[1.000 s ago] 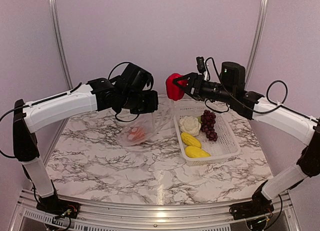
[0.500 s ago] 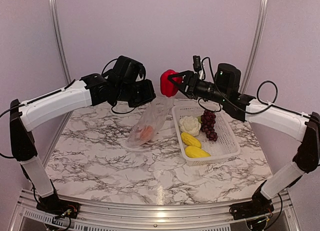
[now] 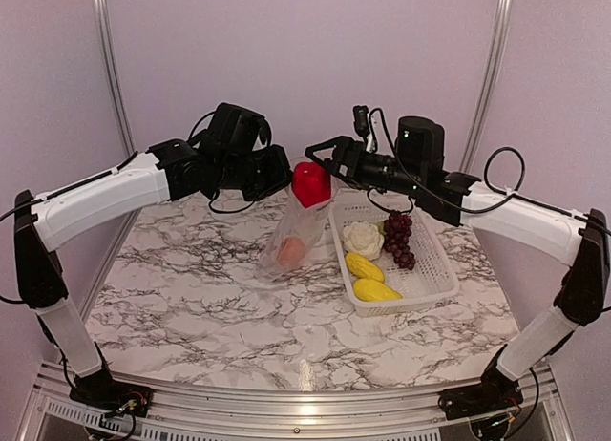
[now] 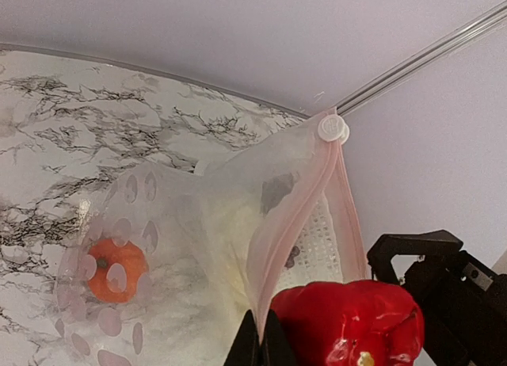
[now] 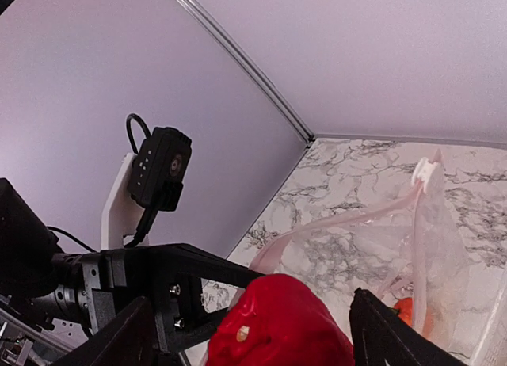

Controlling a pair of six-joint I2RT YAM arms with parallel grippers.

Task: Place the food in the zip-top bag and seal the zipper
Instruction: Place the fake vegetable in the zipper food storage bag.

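your left gripper (image 4: 257, 341) pinches the zipper (image 4: 293, 215) and holds the bag (image 3: 291, 236) up, while the bag's bottom rests on the table (image 3: 191, 298) with the orange piece (image 4: 111, 267) inside. your right gripper (image 5: 252, 310) is spread wide, and the pepper (image 3: 310, 183) is at the bag mouth, between its fingers. the cauliflower (image 3: 363, 239), grapes (image 3: 398, 236) and two yellow pieces (image 3: 374, 290) lie in the basket (image 3: 431, 269).

Table (image 3: 191, 298): white marble pattern with grey veins, a metal rail along its near edge.
Right half: a white latticed basket (image 3: 434, 269) stands flat on the top, long side running front to back.
Middle: a clear zip-top bag (image 3: 304, 220), tilted, with only its lower end seeming to rest on the surface, just left of the basket.
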